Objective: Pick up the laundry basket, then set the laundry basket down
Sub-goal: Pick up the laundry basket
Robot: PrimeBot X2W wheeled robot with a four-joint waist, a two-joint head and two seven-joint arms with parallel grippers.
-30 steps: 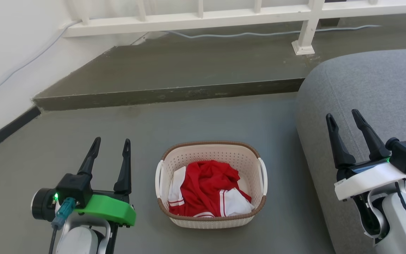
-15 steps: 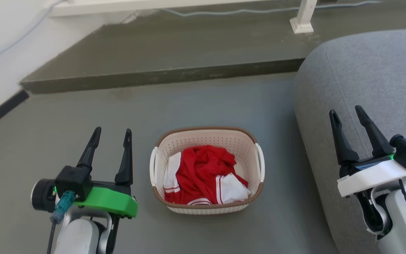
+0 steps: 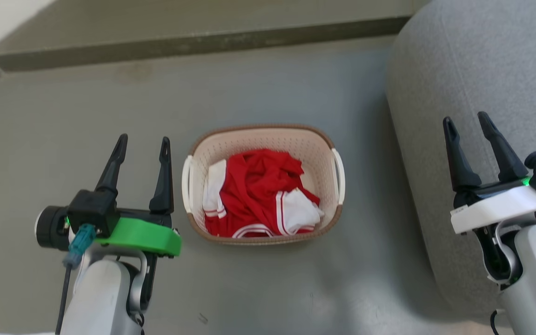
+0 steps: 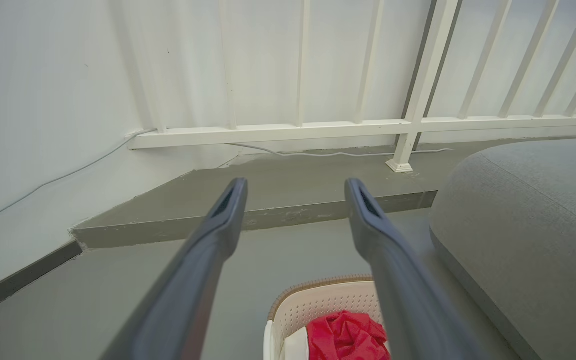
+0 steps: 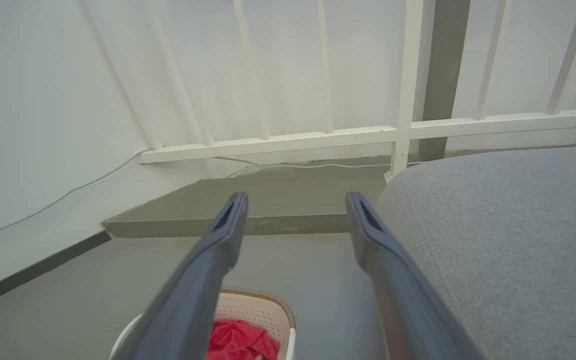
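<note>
Hovering at the left, the left gripper (image 3: 144,138) has its two dark fingers (image 3: 112,167) spread fairly wide and grips nothing; its inner finger stands just beside the basket's left loop handle (image 3: 186,177), a gap between them. One laundry basket (image 3: 258,128) sits on the grey floor (image 3: 272,83) between the two grippers. It has two white handles, and one crumpled red-and-white garment (image 3: 254,186) lies inside. At the right, the right gripper (image 3: 465,117) is parted about as far, also empty, over the one grey sofa (image 3: 482,70) and well apart from the basket.
</note>
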